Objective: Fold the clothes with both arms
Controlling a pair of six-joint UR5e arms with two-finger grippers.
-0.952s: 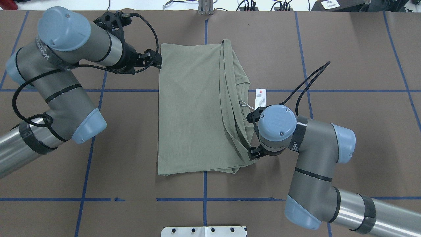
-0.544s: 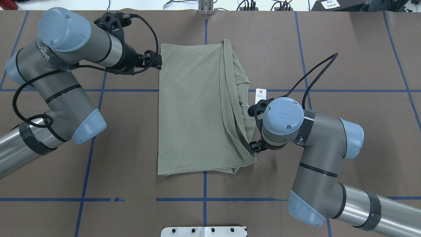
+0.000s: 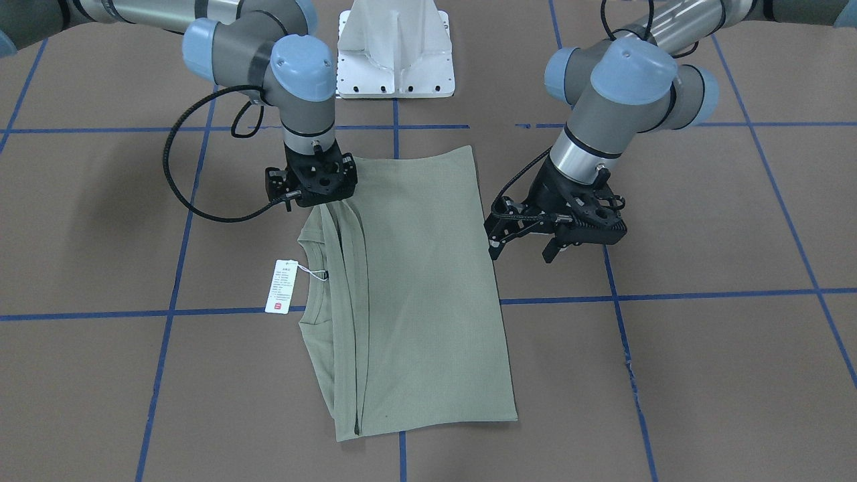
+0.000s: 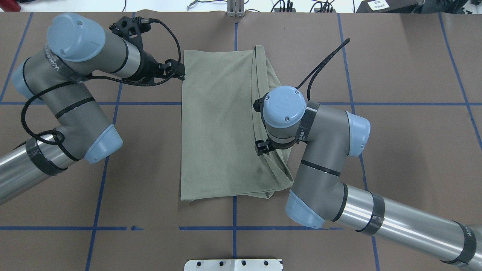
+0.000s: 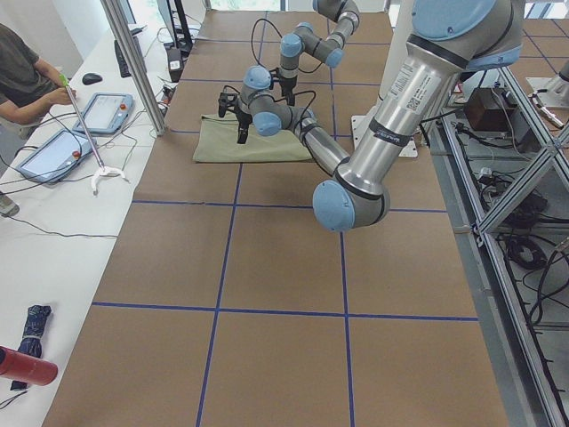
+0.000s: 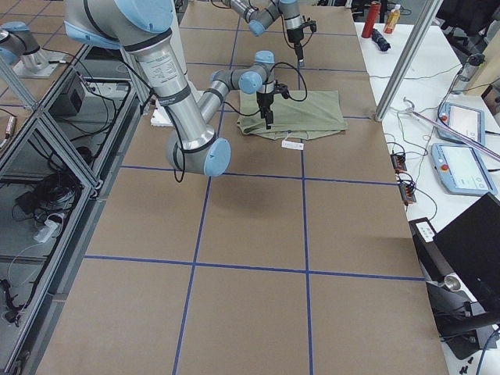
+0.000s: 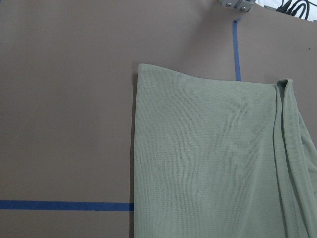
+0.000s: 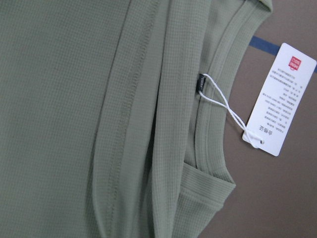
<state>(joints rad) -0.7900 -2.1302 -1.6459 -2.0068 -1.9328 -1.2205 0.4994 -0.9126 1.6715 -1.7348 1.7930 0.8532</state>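
Observation:
The sage-green shirt (image 4: pixel 218 128) lies folded into a flat rectangle mid-table, with a doubled strip along its right side. It also shows in the front view (image 3: pixel 428 294) and both wrist views (image 7: pixel 208 158) (image 8: pixel 59 114). Its white hang tag (image 3: pixel 282 286) lies on the table beside the collar (image 8: pixel 281 99). My left gripper (image 4: pixel 181 71) hovers open and empty just off the shirt's far left corner (image 3: pixel 522 249). My right gripper (image 3: pixel 315 197) points down over the doubled strip near the collar (image 4: pixel 260 147). It is open and empty.
The white pedestal base (image 3: pixel 395 53) stands at the robot's side of the table (image 4: pixel 233 264). Blue tape lines (image 4: pixel 150 103) cross the brown table cover. A person (image 5: pixel 22 71) sits at a side bench with tablets.
My right arm has swung left and away from the robot, from the shirt's near right corner to over the collar strip, now covering the tag. The left gripper barely moved. The shirt lies unchanged.

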